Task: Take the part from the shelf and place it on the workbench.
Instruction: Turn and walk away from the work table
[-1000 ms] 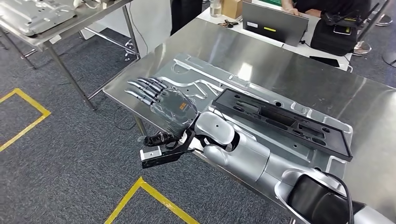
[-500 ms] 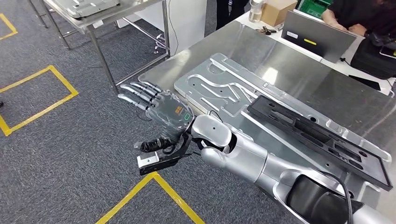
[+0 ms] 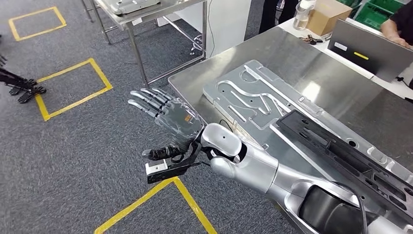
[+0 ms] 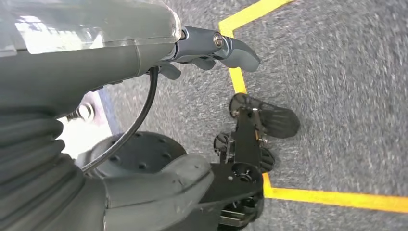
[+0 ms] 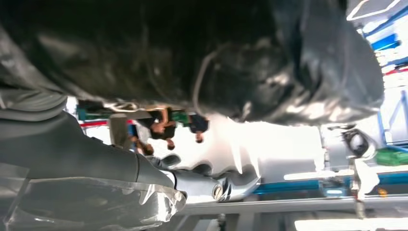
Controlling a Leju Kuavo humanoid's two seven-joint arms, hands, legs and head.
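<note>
On the workbench (image 3: 292, 53), near its corner, lies a silver stamped part (image 3: 253, 97), flat on the steel. A black frame (image 3: 350, 151) rests across the end of it that is farther from the corner. Neither one is touched by a hand.

The right hand (image 3: 168, 117) is off the bench edge, over grey carpet. Its fingers are spread wide and straight, the thumb is tucked lower, and it holds nothing. A yellow floor line (image 3: 146, 202) runs beneath the wrist.

The left hand (image 4: 120, 53) hangs toward the floor. In the wrist view its thumb and one finger stand apart with nothing between them.

Beyond, at the upper edge of the head view, a metal shelf (image 3: 146, 12) carries another silver plate (image 3: 129, 5), well apart from the hand.

Judgement: the placing step looks finished for the part on the bench. The empty hand is clear of the part and points left over the carpet. If another part is wanted, the next move calls for closing on the shelf and squaring up to it. The open hand must then get under or around the plate's rim without catching the shelf frame.
</note>
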